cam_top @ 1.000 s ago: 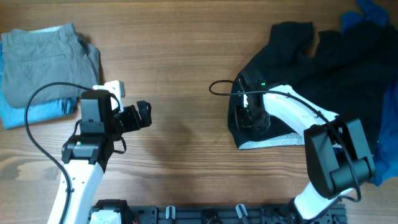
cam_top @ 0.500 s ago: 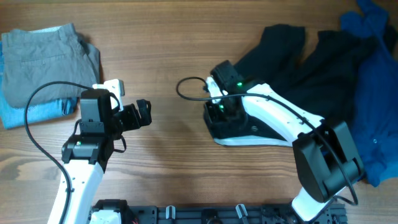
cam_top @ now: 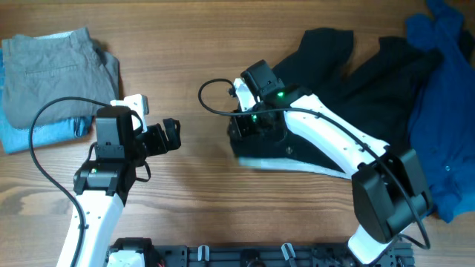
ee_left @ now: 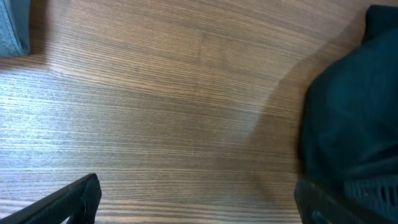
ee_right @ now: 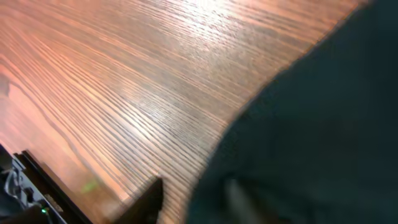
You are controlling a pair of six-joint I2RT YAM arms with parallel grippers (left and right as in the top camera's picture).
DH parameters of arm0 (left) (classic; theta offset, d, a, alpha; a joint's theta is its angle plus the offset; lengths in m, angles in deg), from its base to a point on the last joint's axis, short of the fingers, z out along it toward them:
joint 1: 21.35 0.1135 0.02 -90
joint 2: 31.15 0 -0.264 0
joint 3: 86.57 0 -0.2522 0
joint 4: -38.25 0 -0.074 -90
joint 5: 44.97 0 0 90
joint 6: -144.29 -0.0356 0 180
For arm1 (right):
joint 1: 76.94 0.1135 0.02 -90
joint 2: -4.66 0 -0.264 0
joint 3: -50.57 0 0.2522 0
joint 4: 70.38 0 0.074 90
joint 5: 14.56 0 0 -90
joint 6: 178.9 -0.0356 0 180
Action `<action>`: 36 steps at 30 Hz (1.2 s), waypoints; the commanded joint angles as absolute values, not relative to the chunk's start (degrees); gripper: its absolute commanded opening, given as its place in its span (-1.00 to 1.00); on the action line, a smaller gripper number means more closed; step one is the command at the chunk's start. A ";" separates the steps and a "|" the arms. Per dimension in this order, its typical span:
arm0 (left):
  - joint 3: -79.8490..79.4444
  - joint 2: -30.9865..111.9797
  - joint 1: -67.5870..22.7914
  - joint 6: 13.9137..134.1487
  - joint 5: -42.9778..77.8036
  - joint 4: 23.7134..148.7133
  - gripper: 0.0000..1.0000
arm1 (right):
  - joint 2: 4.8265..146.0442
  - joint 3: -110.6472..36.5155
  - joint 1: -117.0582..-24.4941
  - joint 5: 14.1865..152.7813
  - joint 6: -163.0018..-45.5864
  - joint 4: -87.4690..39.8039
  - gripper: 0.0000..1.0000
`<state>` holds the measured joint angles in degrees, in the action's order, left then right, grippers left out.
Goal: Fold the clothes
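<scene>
Wooden bench is spread at 2 o'clock with a black garment, being released by the right hand; the left hand is held apart.

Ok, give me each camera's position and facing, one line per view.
Overhead: above the table, facing straight down; both arms show.
Left wrist: low over the wood, facing the black garment; own fingertips at the bottom corners.
Right wrist: close over wood and the same garment; one finger shows.
Shared: black garment, wood table.
</scene>
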<state>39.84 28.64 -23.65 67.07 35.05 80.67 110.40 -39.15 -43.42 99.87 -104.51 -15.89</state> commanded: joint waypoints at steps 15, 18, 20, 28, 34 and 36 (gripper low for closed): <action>38.64 30.98 -23.79 72.88 17.35 79.21 0.99 | 92.63 -40.86 -62.92 75.43 -105.80 -0.81 1.00; 38.64 34.21 -24.59 80.53 16.93 79.14 1.00 | 90.02 -40.86 -65.80 75.39 -105.58 -0.15 0.99; 38.64 38.04 -26.50 84.42 15.42 78.27 1.00 | 89.35 -40.86 -66.48 75.36 -105.47 0.29 0.99; 38.64 55.11 -38.80 99.64 13.11 69.35 0.95 | 89.30 -40.81 -66.52 75.36 -105.56 0.99 0.99; 38.64 64.31 -48.03 112.03 13.09 60.19 0.54 | 89.30 -40.81 -66.52 75.36 -105.54 1.31 0.99; 38.64 65.12 -50.17 111.68 13.83 58.27 -0.76 | 89.30 -40.81 -66.52 75.32 -105.56 1.29 0.99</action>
<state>39.34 63.37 -47.63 107.64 13.48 59.80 89.92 -39.77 -66.44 76.41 -105.17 1.25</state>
